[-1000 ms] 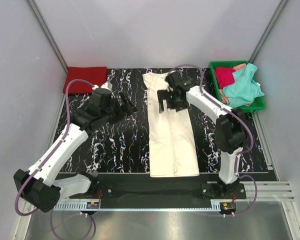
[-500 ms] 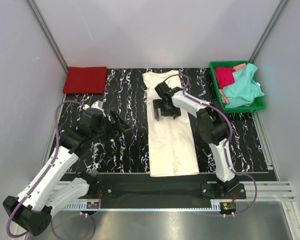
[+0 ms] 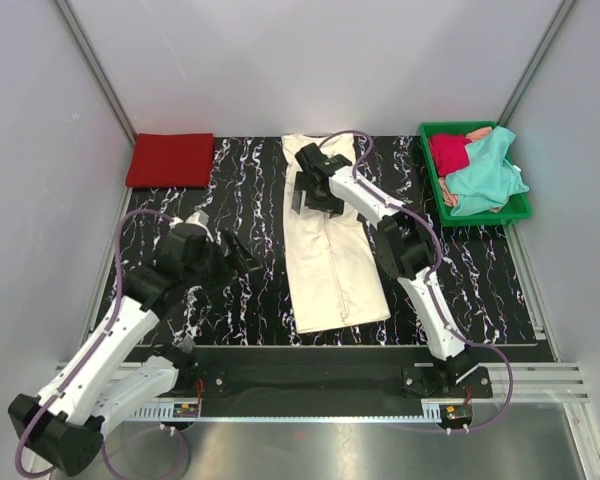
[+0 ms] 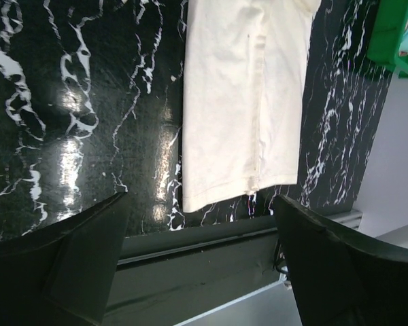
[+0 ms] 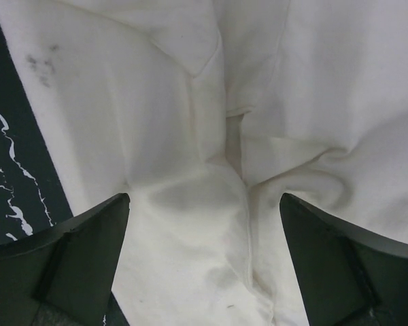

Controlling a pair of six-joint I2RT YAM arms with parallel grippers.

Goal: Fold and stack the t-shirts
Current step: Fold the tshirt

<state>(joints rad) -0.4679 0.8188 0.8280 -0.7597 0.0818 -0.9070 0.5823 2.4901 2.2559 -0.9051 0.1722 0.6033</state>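
Note:
The large cream-white t-shirt (image 3: 332,262) lies as a long narrow strip down the middle of the black marbled mat (image 3: 242,180). My right gripper (image 3: 315,202) sits open low over its far part; the right wrist view shows wrinkled cream cloth (image 5: 197,136) under the spread gripper (image 5: 204,197). My left gripper (image 3: 242,255) is open and empty over bare mat left of the shirt; its wrist view (image 4: 200,197) shows the shirt's near end (image 4: 245,102). A folded red t-shirt (image 3: 170,160) lies at the far left. The teal t-shirt (image 3: 488,176) and crimson t-shirt (image 3: 448,152) are heaped in the tray.
The green plastic tray (image 3: 521,212) stands at the far right corner, on the mat; its corner also shows in the left wrist view (image 4: 387,34). Grey walls close in the left, far and right sides. A black rail (image 3: 310,378) runs along the near edge.
My right gripper has moved farther and leftward along the cream shirt, and the shirt has shifted left and slanted. My left arm has drawn back toward the near left.

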